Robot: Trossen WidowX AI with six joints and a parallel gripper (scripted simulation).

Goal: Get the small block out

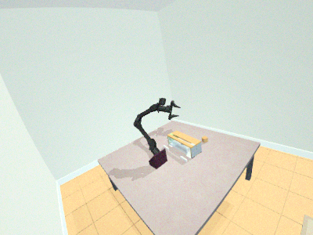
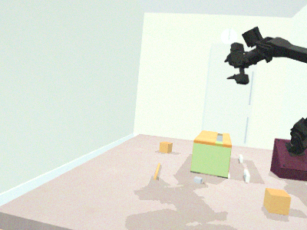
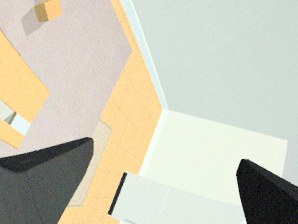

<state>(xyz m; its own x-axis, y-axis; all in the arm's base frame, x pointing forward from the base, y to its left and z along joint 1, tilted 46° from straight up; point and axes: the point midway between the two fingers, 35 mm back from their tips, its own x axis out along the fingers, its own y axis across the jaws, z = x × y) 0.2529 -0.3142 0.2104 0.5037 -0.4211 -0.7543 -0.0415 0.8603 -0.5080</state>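
The box (image 1: 192, 138) (image 2: 211, 159) stands upright on the table, with an orange slotted top, a clear front facing the arm's base and a green end in the exterior view. Part of its top (image 3: 20, 75) shows in the wrist view. I cannot make out a block inside. A small grey-blue block (image 2: 198, 179) lies on the table just outside the green end; I cannot tell whether it is the task's block. My gripper (image 1: 179, 111) (image 2: 226, 69) (image 3: 167, 158) is open and empty, high above the table and the box, pointing roughly sideways.
An orange cube (image 1: 205, 139) (image 2: 166, 147) (image 3: 50, 10) stands behind the box. Another orange cube (image 2: 277, 201) stands nearer the exterior camera. A thin orange strip (image 2: 157, 171) lies beyond the grey-blue block. Small white pieces (image 1: 184, 158) (image 2: 246, 175) stand before the clear front.
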